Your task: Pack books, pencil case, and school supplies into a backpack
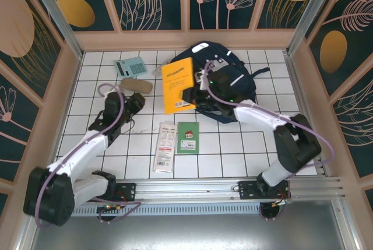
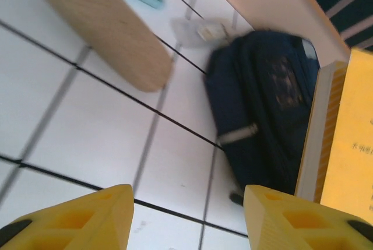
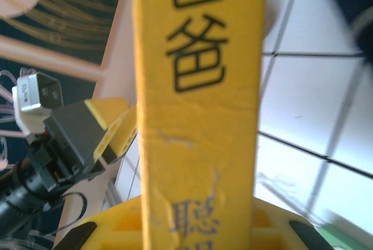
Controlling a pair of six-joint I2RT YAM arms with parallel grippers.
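Observation:
The navy backpack (image 1: 227, 84) lies at the back right of the table. My right gripper (image 1: 197, 91) is shut on an orange-yellow book (image 1: 177, 85), held just left of the backpack; its spine (image 3: 198, 116) runs up between the jaws. My left gripper (image 1: 135, 102) is open and holds nothing, with bare tile between its fingers (image 2: 81, 221). The tan pencil case (image 1: 136, 85) lies just beyond it, and the teal calculator (image 1: 132, 66) sits behind that. A small green book (image 1: 187, 137) and a long white-and-red pack (image 1: 165, 146) lie near the front. A small clear packet (image 2: 207, 30) rests by the backpack (image 2: 262, 104).
Wooden walls (image 1: 70, 98) fence the white tiled table on the left, back and right. A metal rail (image 1: 233, 189) runs along the near edge. In the right wrist view the left gripper (image 3: 111, 127) hangs close beside the held book.

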